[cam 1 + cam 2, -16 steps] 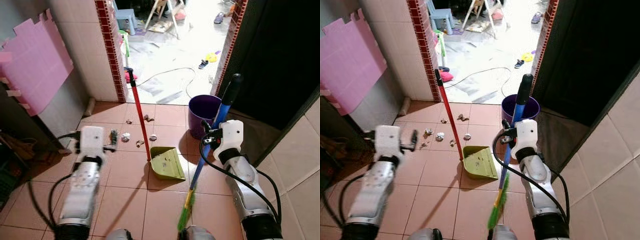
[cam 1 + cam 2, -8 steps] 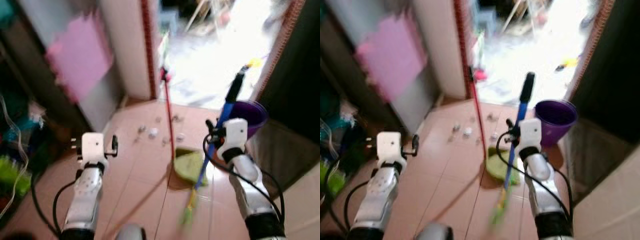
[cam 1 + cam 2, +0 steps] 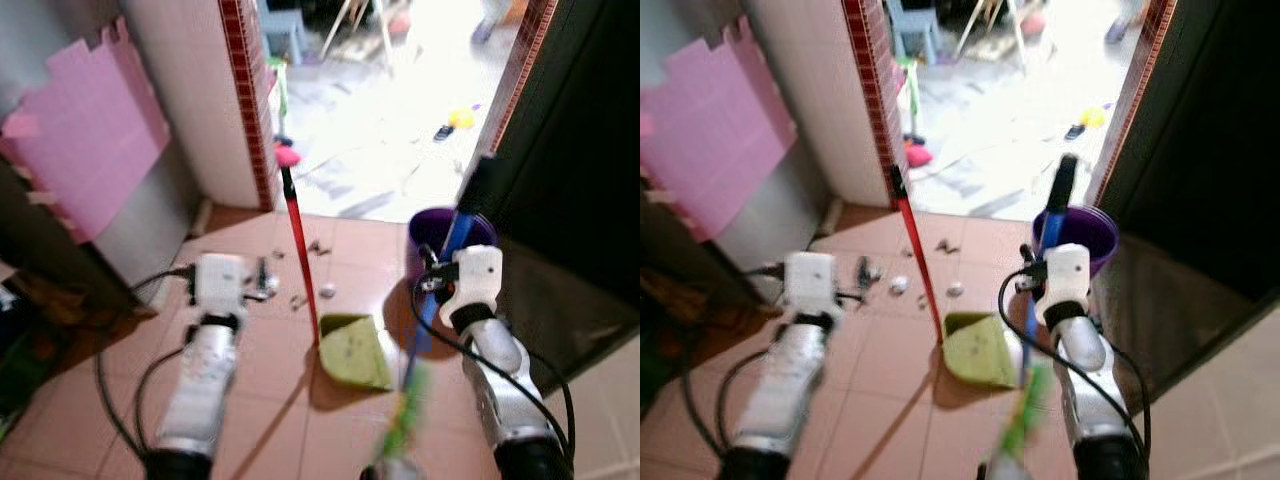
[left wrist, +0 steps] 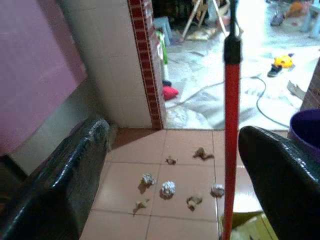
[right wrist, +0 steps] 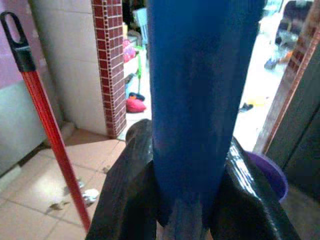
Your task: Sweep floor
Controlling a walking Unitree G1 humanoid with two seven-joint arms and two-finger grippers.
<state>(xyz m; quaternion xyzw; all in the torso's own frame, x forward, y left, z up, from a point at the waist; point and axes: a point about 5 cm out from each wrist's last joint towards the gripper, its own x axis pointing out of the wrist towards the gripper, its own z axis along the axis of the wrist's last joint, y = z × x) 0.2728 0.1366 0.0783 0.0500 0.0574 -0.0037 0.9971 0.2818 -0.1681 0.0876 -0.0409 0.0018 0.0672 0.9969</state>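
My right gripper [image 3: 437, 284] is shut on the blue handle of a broom [image 3: 458, 230]; its green bristles [image 3: 402, 425] blur low near my body. A green dustpan [image 3: 352, 351] lies on the tiled floor, its red handle [image 3: 299, 245] standing upright. My left gripper [image 3: 264, 277] is open and holds nothing, left of the red handle. In the left wrist view the red handle [image 4: 231, 135] stands between the black fingers [image 4: 70, 179]. Several crumpled paper scraps [image 4: 168, 188] lie on the tiles beyond the dustpan.
A purple bucket [image 3: 432, 232] stands behind the broom by the dark doorway on the right. A red-brick pillar edge [image 3: 246, 100] and a pink sheet [image 3: 85, 125] on the wall are at the left. A cable and shoes lie on the bright floor beyond.
The camera swung about, then settled closer to the dustpan and doorway. My left gripper now sits nearer the red handle. The right gripper still grips the broom.
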